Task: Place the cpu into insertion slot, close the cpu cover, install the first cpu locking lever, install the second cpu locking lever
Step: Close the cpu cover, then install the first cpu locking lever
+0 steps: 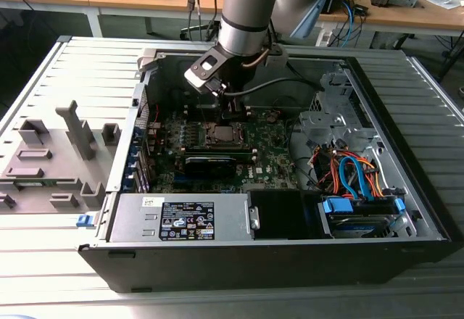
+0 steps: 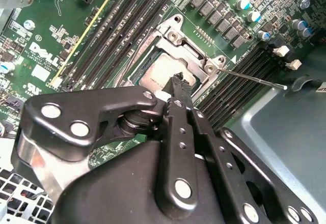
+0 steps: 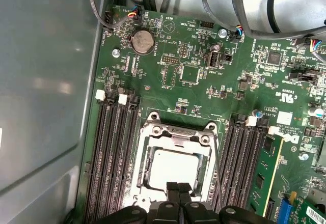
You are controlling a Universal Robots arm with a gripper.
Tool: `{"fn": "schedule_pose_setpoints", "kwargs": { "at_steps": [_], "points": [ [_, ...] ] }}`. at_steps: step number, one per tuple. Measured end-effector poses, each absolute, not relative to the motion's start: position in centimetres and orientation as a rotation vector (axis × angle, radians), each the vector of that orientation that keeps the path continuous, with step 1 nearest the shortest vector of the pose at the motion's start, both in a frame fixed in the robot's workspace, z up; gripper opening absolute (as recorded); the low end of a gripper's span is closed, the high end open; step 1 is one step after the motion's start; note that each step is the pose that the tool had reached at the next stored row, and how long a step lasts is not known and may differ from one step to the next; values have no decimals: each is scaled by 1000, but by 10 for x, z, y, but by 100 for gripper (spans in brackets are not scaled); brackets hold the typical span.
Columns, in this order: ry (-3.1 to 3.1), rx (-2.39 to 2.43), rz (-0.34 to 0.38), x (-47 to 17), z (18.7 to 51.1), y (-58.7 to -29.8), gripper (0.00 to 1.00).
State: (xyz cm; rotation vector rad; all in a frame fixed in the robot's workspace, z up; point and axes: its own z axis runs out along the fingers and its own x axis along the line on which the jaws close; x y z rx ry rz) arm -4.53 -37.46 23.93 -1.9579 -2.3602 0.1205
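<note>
The cpu (image 3: pixel 173 165) lies flat in the insertion slot (image 1: pixel 221 134) on the green board, its pale metal top showing in both wrist views (image 2: pixel 160 71). The silver cpu cover (image 3: pixel 175 134) frames it and looks lowered around it. My gripper (image 3: pixel 178 187) is shut with nothing between its fingers. Its tips hang just over the edge of the cpu (image 2: pixel 178 79), and in the exterior view the gripper (image 1: pixel 230 112) stands over the socket. A thin wire locking lever (image 2: pixel 252 78) sticks out sideways from a corner of the socket, over the memory slots.
Long black memory slots (image 3: pixel 114 152) flank the socket, with a green memory card (image 3: pixel 267 168) beyond. Cables (image 3: pixel 244 10) run along the board's edge near a coin battery (image 3: pixel 141 40). The case wall (image 3: pixel 46 81), power supply (image 1: pixel 181 217) and drive bay (image 1: pixel 359 210) hem the board in.
</note>
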Motion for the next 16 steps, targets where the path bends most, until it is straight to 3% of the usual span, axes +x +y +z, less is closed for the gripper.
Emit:
{"fn": "schedule_pose_setpoints", "kwargs": {
  "at_steps": [16],
  "points": [
    [-2512, -1756, 114, -45, 239, -375, 11]
  ]
}}
